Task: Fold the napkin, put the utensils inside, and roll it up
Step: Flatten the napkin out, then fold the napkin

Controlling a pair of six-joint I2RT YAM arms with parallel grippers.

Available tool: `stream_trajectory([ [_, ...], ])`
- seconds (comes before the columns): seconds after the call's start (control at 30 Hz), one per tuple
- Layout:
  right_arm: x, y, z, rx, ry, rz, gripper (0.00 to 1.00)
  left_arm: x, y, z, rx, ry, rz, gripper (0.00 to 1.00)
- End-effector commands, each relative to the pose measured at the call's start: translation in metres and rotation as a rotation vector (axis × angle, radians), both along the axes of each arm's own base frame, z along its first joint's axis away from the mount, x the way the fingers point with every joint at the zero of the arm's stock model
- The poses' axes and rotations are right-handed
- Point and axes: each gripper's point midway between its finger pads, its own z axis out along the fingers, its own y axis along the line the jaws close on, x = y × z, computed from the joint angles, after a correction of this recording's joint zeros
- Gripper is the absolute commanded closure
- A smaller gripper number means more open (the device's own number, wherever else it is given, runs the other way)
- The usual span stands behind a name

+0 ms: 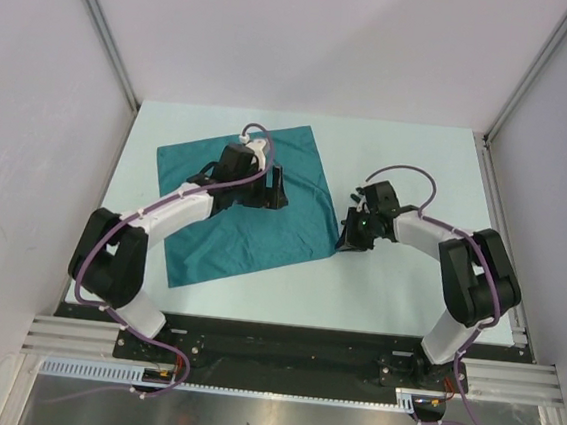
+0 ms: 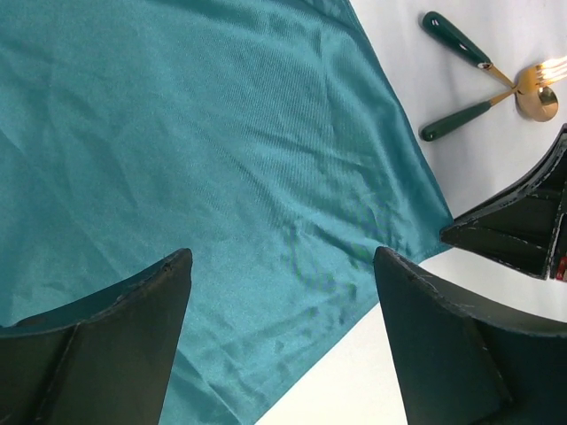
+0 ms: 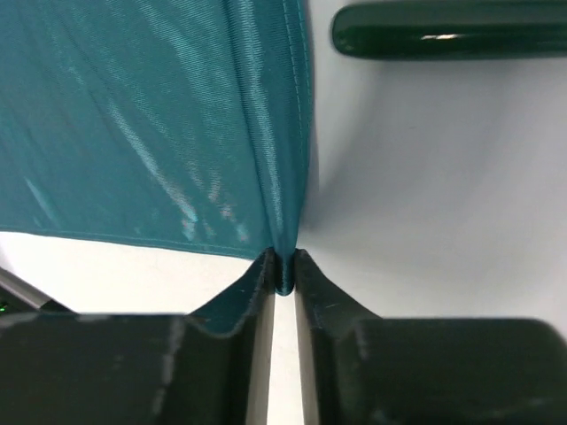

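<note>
- From the top camera we see the napkin [image 1: 239, 208] spread flat and set askew on the pale table [image 1: 420, 155], left of centre.
- The left gripper [image 1: 270, 191] hangs over the napkin's middle, towards its far half. The right gripper [image 1: 345, 245] sits at the napkin's near right corner, just past the cloth's edge.
- From this height we cannot tell how either pincer stands, and the right arm hides the table just beyond the right gripper.
- On the left wrist camera the napkin [image 2: 204, 159] fills most of the frame, with faint creases and its right corner pointing towards the bare table.
- The left gripper [image 2: 282, 257] has its two dark fingers [image 2: 106, 345] spread wide above the cloth, with nothing between them. The tips do not brush the fabric.
- The utensils [image 2: 456, 119] lie on the table just beside the napkin's edge. Their dark green handles are apart and their gold heads cross, one with tines and one with a bowl.
- Part of the right gripper [image 2: 523, 230] shows at the right edge, low by the napkin's corner.
- On the right wrist camera the right gripper [image 3: 282, 264] is pressed together on the napkin's corner [image 3: 282, 282]. The cloth [image 3: 133, 115] runs up and away from the pinch in a taut fold.
- One dark green utensil handle [image 3: 443, 31] lies on the table beyond, near the napkin's hem but not touching it.
</note>
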Motion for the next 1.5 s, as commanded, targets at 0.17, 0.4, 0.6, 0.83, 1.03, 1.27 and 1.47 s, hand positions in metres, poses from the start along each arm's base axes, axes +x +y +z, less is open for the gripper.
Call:
stream_trajectory([
  [0.17, 0.019, -0.011, 0.069, -0.099, -0.155, -0.011, 0.69, -0.014, -0.039, 0.004, 0.013, -0.054, -0.103, 0.13],
  [0.4, 0.017, -0.066, 0.106, -0.221, -0.255, -0.131, 0.43, -0.031, -0.102, -0.002, -0.001, -0.048, -0.217, 0.14],
  [0.6, 0.012, -0.116, 0.103, -0.233, -0.253, -0.267, 0.41, -0.043, -0.168, -0.021, 0.000, -0.034, -0.328, 0.18],
  [0.83, 0.014, -0.156, 0.116, -0.206, -0.286, -0.355, 0.42, -0.058, -0.220, -0.046, 0.043, -0.025, -0.414, 0.40],
  [1.03, 0.013, -0.174, 0.122, -0.192, -0.299, -0.386, 0.41, -0.059, -0.221, -0.074, 0.110, 0.013, -0.384, 0.49],
  [1.27, 0.011, -0.177, 0.119, -0.176, -0.295, -0.387, 0.41, -0.059, -0.215, -0.086, 0.192, 0.006, -0.328, 0.52],
  [1.47, 0.011, -0.175, 0.117, -0.162, -0.288, -0.383, 0.41, -0.062, -0.215, -0.101, 0.251, 0.002, -0.326, 0.52],
])
